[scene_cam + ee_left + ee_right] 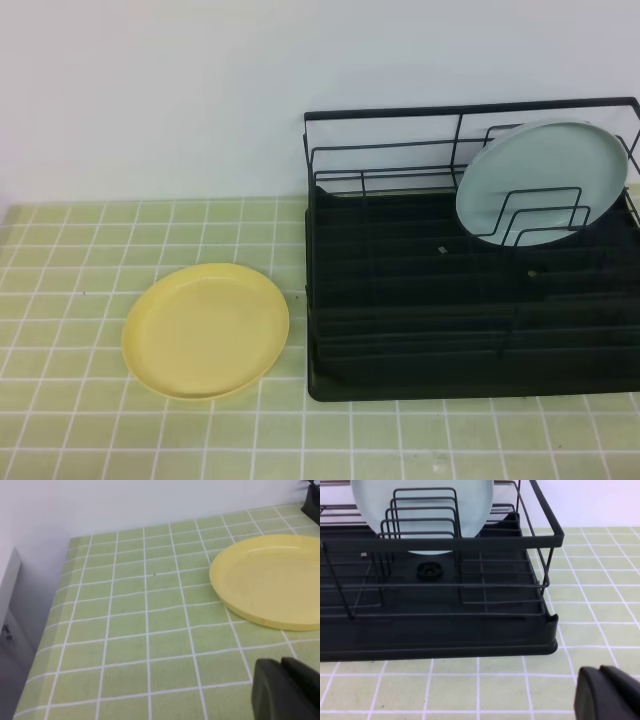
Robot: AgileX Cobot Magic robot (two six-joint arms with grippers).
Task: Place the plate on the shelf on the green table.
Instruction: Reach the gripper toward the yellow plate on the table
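A: Where's the round pale yellow matte plate?
B: Flat on the light green tiled table, just left of the black wire dish rack, apart from it.
A: Pincers?
B: Left pincer and right pincer both closed together, empty, low over bare tiles.

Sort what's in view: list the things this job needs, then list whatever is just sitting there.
Needed: yellow plate, flat on the green table; black dish rack beside it.

Just there: blue-green plate, already standing in the rack's loops; white wall behind.
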